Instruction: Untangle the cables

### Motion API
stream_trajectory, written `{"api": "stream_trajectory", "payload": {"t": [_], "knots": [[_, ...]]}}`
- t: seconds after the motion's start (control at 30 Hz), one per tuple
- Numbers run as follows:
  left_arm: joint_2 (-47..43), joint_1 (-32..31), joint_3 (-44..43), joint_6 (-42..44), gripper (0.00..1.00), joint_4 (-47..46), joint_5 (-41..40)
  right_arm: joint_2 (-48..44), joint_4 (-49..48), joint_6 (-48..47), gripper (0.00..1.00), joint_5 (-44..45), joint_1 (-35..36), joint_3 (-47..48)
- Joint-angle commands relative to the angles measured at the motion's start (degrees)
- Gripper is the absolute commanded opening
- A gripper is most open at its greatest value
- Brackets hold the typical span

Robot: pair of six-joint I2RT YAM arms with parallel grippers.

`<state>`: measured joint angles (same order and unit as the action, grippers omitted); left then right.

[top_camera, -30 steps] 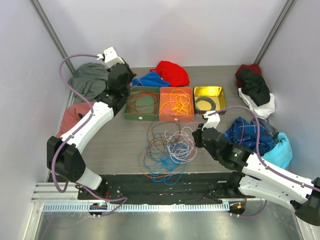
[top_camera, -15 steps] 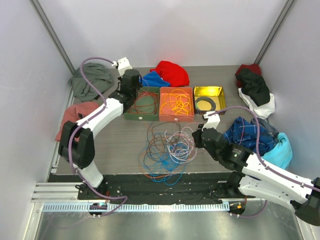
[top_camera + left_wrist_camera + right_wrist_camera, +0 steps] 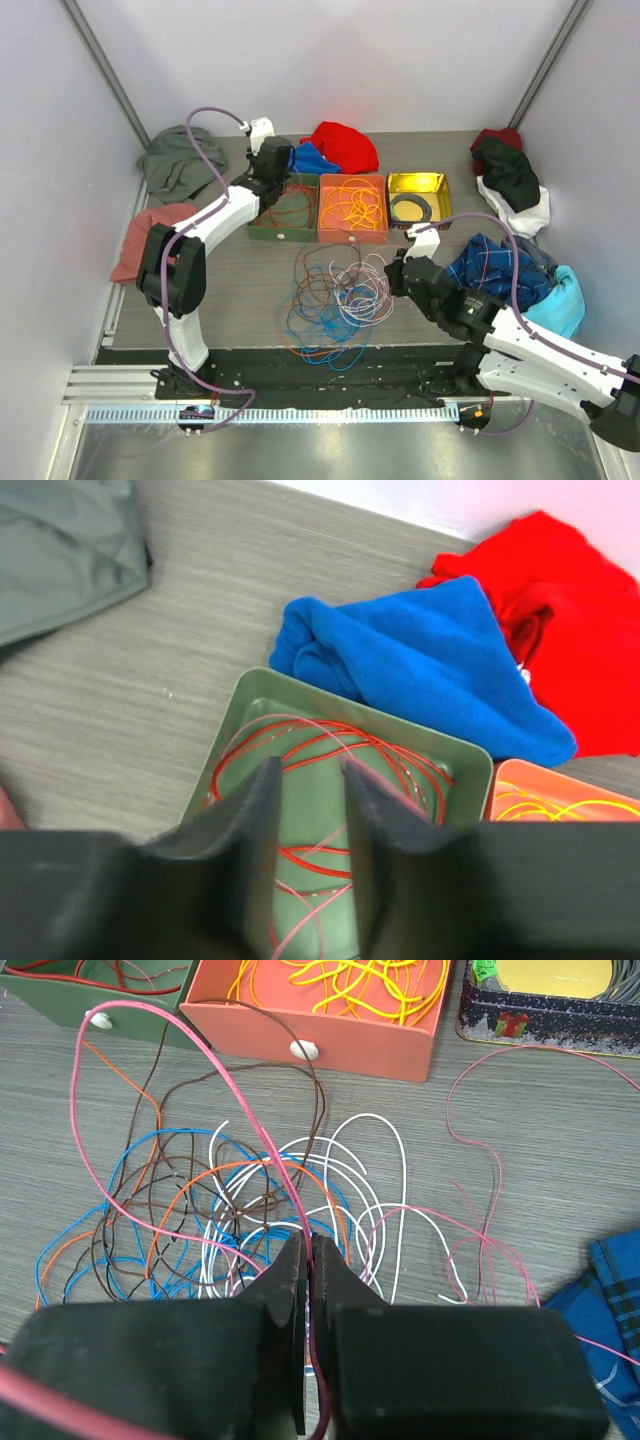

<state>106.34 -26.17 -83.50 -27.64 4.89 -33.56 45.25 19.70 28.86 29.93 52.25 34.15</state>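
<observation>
Grey table, cloth heaps round its edges; blue cloth touching the green tray rim.
Cables: loose tangle mid-table, in front of green tray, orange tray, yellow tin.
Left gripper: fingers apart above green tray.
Right gripper: pinched on pink cable.

The dark left gripper is hovering with fingers parted, the black right gripper pinching a thin pink wire.

The left arm has swung rightward, its jaws now above the green tray.
</observation>
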Motion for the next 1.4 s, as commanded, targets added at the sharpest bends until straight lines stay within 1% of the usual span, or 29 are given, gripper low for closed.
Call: {"api": "stream_trajectory", "payload": {"t": [0.0, 0.03, 0.1, 0.13, 0.27, 0.33, 0.5, 0.6, 0.73, 0.8, 0.83, 0.87, 0.9, 0.93, 0.97, 1.03, 1.07, 1.1, 1.13, 1.17, 1.2, 1.23, 1.27, 1.33, 1.37], "knots": [[-1.83, 0.07, 0.53, 0.48, 0.45, 1.62, -3.0, -0.43, -2.57, 0.14, 0.01, 1.18, -0.39, 0.3], [-2.45, 0.16, 0.97, 0.65, 0.6, 1.62, -3.87, -0.43, -2.57, 0.14, 0.01, 1.18, -0.39, 0.39], [-4.65, 0.16, 1.41, 1.62, 0.72, 1.62, -4.49, -0.43, -2.65, 0.14, 0.01, 1.18, -0.48, 0.48], [-5.35, 0.07, 1.59, 1.8, 0.8, 1.71, -4.84, -0.43, -2.57, 0.14, 0.01, 1.09, -0.48, 0.56], [-8.78, 0.16, 1.77, 2.94, 0.92, 2.84, -6.34, -0.17, -2.74, 0.58, 0.01, 0.83, -0.48, 0.74], [-10.63, 0.07, 1.68, 3.46, 0.96, 3.46, -6.78, -0.17, -3.0, 0.67, 0.01, 0.65, -0.48, 0.83], [-13.7, 0.07, 4.22, 4.43, 0.97, 4.96, -8.44, -0.78, -3.0, 1.11, 0.01, 0.3, -0.48, 0.65], [-15.55, 0.16, 6.94, 2.68, 0.96, 5.31, -8.28, -1.22, -2.83, 1.37, 0.01, 0.13, -0.48, 0.65], [-22.12, 0.07, 11.16, -0.74, 0.89, 4.26, -3.72, -1.4, -2.39, 1.02, 0.01, 0.04, -0.48, 1.53], [-25.38, -0.89, 13.44, -1.63, 0.88, 4.43, -2.92, -1.05, -1.86, 0.23, 0.01, 0.56, -0.39, 3.97], [-29.4, -2.03, 14.33, -1.63, 0.88, 4.61, -2.83, -0.26, -1.69, -0.99, 0.01, 0.91, -0.39, 5.21], [-31.44, -2.56, 15.38, -2.33, 0.88, 4.52, -2.83, 0.27, -1.51, -1.7, 0.01, 1.0, -0.39, 8.09], [-33.55, -2.91, 18.43, -3.2, 0.89, 4.52, -2.13, 0.88, -1.51, -2.4, 0.01, 1.0, -0.39, 9.78], [-37.92, -3.01, 19.94, -4.43, 0.9, 4.61, 0.66, 2.89, -1.68, -4.06, 0.01, 1.09, -0.39, 11.62], [-39.71, -3.01, 21.53, -5.31, 0.9, 4.78, 2.52, 4.04, -1.86, -4.77, 0.01, 1.01, -0.39, 15.73], [-43.75, -3.01, 25.73, -8.21, 0.9, 5.92, 7.25, 8.15, -2.3, -7.57, 0.01, 0.74, -0.48, 20.4], [-47.68, -3.01, 27.24, -9.35, 0.9, 6.62, 8.5, 9.75, -2.39, -8.55, 0.01, 0.65, -0.39, 25.48], [-49.64, -3.01, 28.91, -11.89, 0.9, 6.63, 9.82, 11.16, -2.74, -9.52, 0.01, 0.22, -0.48, 28.14], [-51.4, -3.01, 32.4, -12.7, 0.9, 6.54, 11.4, 12.56, -3.61, -10.22, 0.01, -0.13, -0.39, 30.77], [-55.07, -3.01, 33.92, -13.57, 0.89, 6.54, 13.5, 15.88, -3.88, -11.97, 0.01, -0.31, -0.48, 36.28], [-56.58, -3.09, 35.5, -14.54, 0.89, 6.54, 14.31, 17.48, -4.23, -12.6, 0.01, -0.57, -0.48, 39.21], [-58.43, -3.18, 37.69, -14.81, 0.89, 6.54, 14.75, 19.41, -4.41, -13.39, 0.01, -1.45, -0.39, 42.11], [-61.32, -3.18, 39.02, -14.99, 0.89, 6.71, 15.54, 22.91, -4.41, -14.44, 0.01, -1.8, -0.48, 47.79], [-64.14, -3.18, 40.78, -15.08, 0.9, 6.45, 16.5, 26.27, -4.24, -14.97, 0.01, -3.12, -0.48, 53.19], [-65.11, -3.27, 42.09, -14.9, 0.92, 5.84, 19.03, 28.81, -4.24, -14.98, 0.01, -4.08, -0.48, 57.48]]}}
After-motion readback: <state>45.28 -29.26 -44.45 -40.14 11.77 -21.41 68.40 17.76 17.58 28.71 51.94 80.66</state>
